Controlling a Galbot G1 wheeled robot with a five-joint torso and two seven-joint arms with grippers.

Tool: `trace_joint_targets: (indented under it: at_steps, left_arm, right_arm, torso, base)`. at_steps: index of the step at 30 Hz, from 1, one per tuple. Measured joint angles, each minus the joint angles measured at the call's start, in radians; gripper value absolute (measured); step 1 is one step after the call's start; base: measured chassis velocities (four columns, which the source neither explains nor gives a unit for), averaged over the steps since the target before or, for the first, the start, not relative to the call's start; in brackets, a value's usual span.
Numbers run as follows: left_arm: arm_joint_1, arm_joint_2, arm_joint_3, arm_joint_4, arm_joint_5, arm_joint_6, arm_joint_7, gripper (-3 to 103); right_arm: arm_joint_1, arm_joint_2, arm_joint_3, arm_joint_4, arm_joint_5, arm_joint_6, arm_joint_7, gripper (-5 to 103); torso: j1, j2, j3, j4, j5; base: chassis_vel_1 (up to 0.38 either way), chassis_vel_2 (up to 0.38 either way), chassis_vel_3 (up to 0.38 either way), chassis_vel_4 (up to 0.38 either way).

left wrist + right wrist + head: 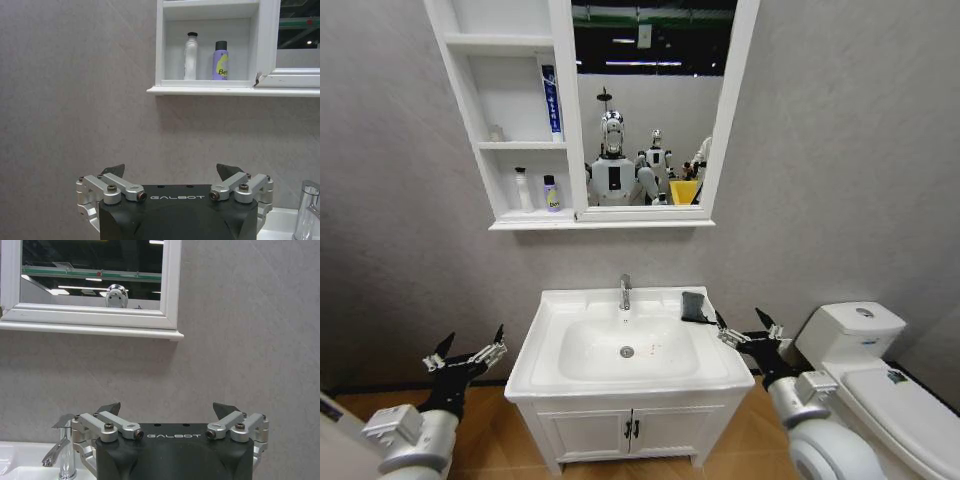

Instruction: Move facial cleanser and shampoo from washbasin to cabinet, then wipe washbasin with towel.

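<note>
The washbasin [545, 360] is the landmark: white, hard and glossy, its long axis running side to side across the vanity, with the tap [625, 292] at the middle of its back edge. Above the washbasin hangs the cabinet [470, 130]; in its lowest shelf stand a white bottle [523, 190] and a purple bottle [551, 194], both upright with caps up, so the carrying part looks done. The towel [695, 306] lies folded on the washbasin's back right corner, just right of the tap, its longer side running front to back. It should be light, soft and limp, best pinched from above across the folded middle so it does not unfurl. The right pincer [748, 331] hovers by the washbasin's right edge, near the towel, spread wide and empty. The left pincer [468, 352] hangs left of the washbasin, also wide and empty
</note>
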Motion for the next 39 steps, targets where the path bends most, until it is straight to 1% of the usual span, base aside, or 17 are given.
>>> trace_joint_targets:
  at_steps: [5, 12, 21, 27, 30, 31, 32, 33, 35, 36, 38, 39]
  left_arm:
    - [-0.001, 0.001, 0.0, 0.001, -0.001, 0.0, 0.0, 100]
    - [-0.002, 0.002, 0.001, 0.002, -0.002, 0.0, 0.0, 100]
    - [-0.002, 0.003, 0.001, 0.003, -0.003, 0.0, 0.0, 100]
    - [-0.002, 0.003, 0.001, 0.004, -0.003, 0.0, 0.0, 100]
    - [-0.002, 0.003, 0.001, 0.004, -0.003, 0.0, 0.0, 100]
    - [-0.002, 0.003, 0.001, 0.004, -0.003, 0.0, 0.0, 100]
    - [-0.002, 0.003, 0.001, 0.004, -0.003, -0.001, 0.0, 100]
    - [-0.002, 0.003, 0.001, 0.004, -0.003, -0.001, 0.0, 100]
    - [-0.002, 0.003, 0.001, 0.004, -0.003, -0.001, 0.0, 100]
    - [-0.002, 0.003, 0.001, 0.004, -0.003, -0.001, 0.0, 100]
    - [-0.002, 0.003, 0.001, 0.004, -0.004, -0.001, 0.0, 100]
    - [-0.002, 0.003, 0.001, 0.004, -0.004, -0.001, 0.0, 100]
  right_arm:
    - [-0.007, 0.015, 0.001, 0.001, -0.007, 0.015, -0.003, 100]
    - [-0.02, 0.037, 0.005, 0.001, -0.045, 0.012, -0.009, 100]
    - [-0.008, 0.041, -0.005, -0.012, -0.053, 0.011, -0.015, 100]
    - [0.014, 0.039, -0.016, -0.036, -0.054, 0.012, -0.018, 100]
    - [0.04, 0.022, -0.022, -0.068, -0.032, 0.002, -0.014, 100]
    - [0.058, 0.007, -0.025, -0.09, -0.009, -0.01, -0.006, 100]
    - [0.098, -0.024, -0.03, -0.132, 0.028, -0.029, 0.007, 100]
    - [0.098, -0.024, -0.03, -0.132, 0.028, -0.029, 0.007, 100]
    - [0.171, -0.082, -0.039, -0.212, 0.082, -0.068, 0.026, 100]
    - [0.171, -0.082, -0.039, -0.212, 0.082, -0.068, 0.026, 100]
    - [0.235, -0.131, -0.048, -0.272, 0.137, -0.105, 0.042, 100]
    - [0.235, -0.131, -0.048, -0.272, 0.137, -0.105, 0.042, 100]
  torso:
    - [0.0, 0.0, 0.0, 0.0, 0.0]
    - [0.0, 0.0, 0.0, 0.0, 0.0]
    - [0.0, 0.0, 0.0, 0.0, 0.0]
    - [0.0, 0.0, 0.0, 0.0, 0.0001]
    - [0.001, 0.0, 0.0, -0.0002, 0.0001]
    - [0.0, 0.0, 0.0, 0.0, 0.0001]
    - [0.0, 0.0, 0.0, -0.0001, 0.0002]
    - [0.0, 0.0, 0.0, -0.0001, 0.0002]
    - [0.0, 0.0, 0.0, 0.0, 0.0003]
    - [0.0, 0.0, 0.0, 0.0, 0.0003]
    - [0.0, 0.0, 0.0, -0.0001, 0.0003]
    - [0.0, 0.0, 0.0, -0.0001, 0.0003]
  base:
    - [0.0, 0.0, 0.0, 0.0]
    - [0.0, 0.0, 0.0, 0.0]
    - [-0.023, 0.014, 0.01, -0.012]
    - [-0.064, 0.075, 0.092, -0.08]
    - [-0.037, 0.067, 0.037, -0.052]
    - [0.0, 0.0, 0.0, 0.0]
    - [0.0, 0.0, 0.0, 0.0]
    - [0.0, 0.0, 0.0, 0.0]
    - [0.0, 0.0, 0.0, 0.0]
    - [0.0, 0.0, 0.0, 0.0]
    - [0.01, -0.008, 0.002, 0.025]
    - [0.019, -0.017, 0.003, 0.05]
